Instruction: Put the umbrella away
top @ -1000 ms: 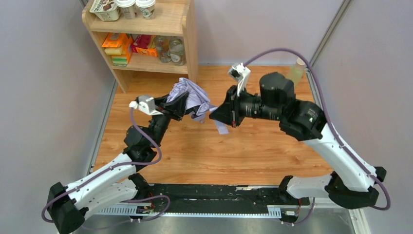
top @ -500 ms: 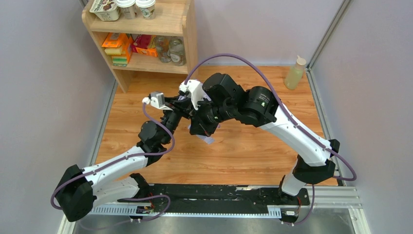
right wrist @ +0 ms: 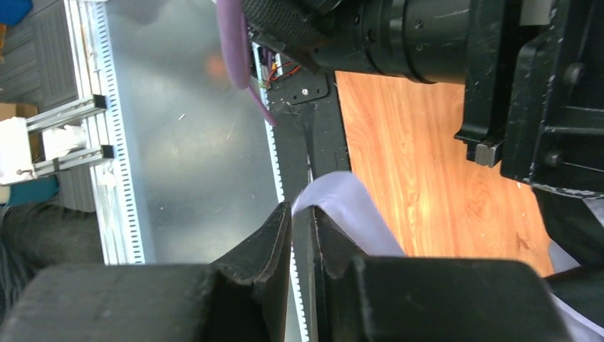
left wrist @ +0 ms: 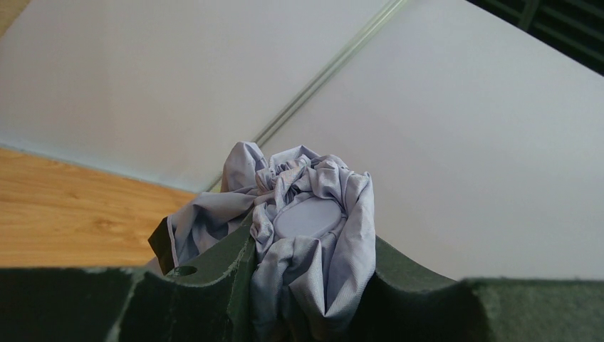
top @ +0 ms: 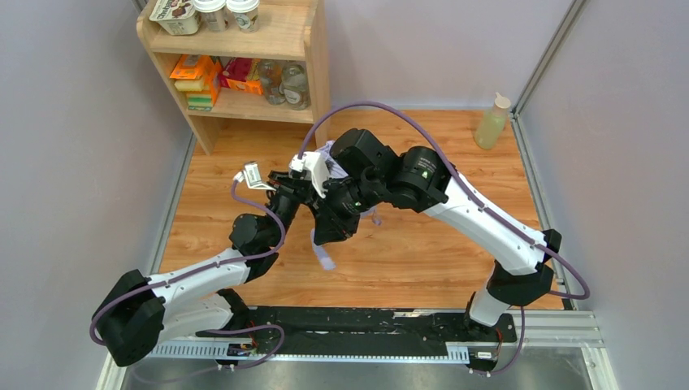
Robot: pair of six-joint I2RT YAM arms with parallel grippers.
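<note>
Over wooden counter (top: 422,260), bunched umbrella (left wrist: 313,214) is gripped by left hand (left wrist: 310,249); right hand (right wrist: 303,222) is narrowly parted beside strap (right wrist: 356,214).

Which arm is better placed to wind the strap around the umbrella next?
Right, probably: the strap lies at the tips of the right claw, while the left claw is clamped on the bunched umbrella and seems needed to steady it.
</note>
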